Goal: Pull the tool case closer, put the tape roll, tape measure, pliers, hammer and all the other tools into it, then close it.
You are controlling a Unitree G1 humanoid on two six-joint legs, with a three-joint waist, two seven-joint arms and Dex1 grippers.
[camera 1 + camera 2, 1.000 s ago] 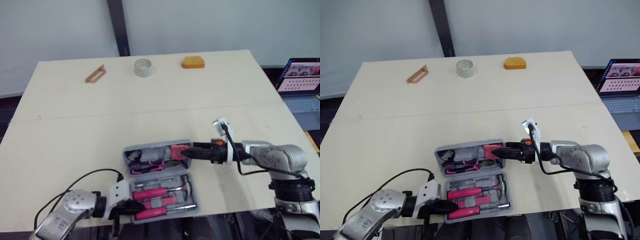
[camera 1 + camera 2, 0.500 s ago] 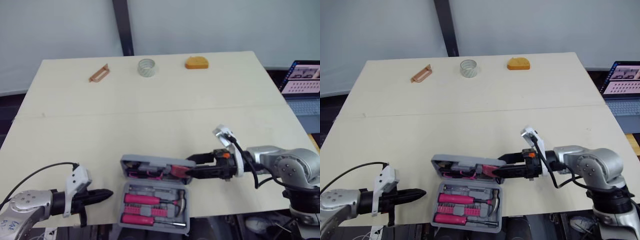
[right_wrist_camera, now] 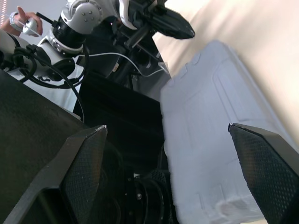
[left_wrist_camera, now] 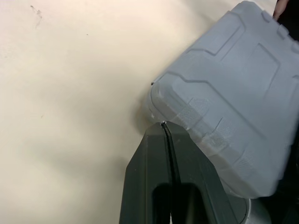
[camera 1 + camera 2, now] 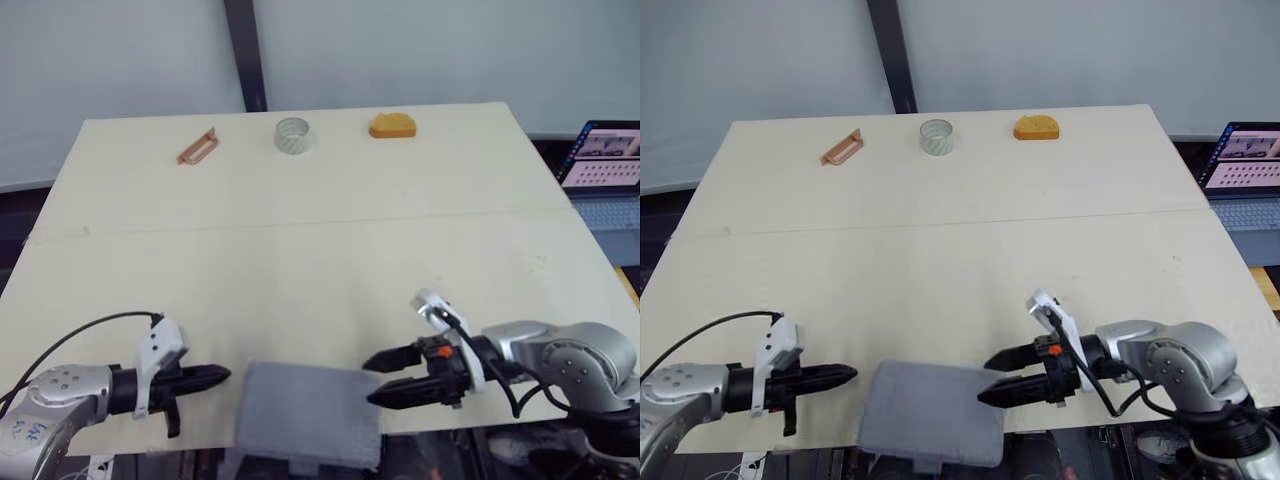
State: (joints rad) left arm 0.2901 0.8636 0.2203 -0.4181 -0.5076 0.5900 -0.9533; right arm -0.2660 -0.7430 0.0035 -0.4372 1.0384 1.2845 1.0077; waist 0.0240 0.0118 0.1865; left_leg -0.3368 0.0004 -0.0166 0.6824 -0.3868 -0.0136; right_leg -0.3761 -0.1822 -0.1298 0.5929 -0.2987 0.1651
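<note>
Lying shut at the lower centre of the frame, the grey moulded plastic tool case [image 5: 308, 412] overhangs the pale wooden table's [image 5: 300, 250] near edge. At lower left, the left gripper [image 5: 218, 376] is clenched on nothing, its tip just beside the case's corner. At lower right, the right gripper [image 5: 370, 383] is spread wide at the case's right edge. A translucent tape roll [image 5: 292, 134], an orange slice of bread and a brown handle-shaped tool [image 5: 196, 147] sit along the top.

Head stereo downward, wrist cameras near case [image 4: 233, 84]
</note>
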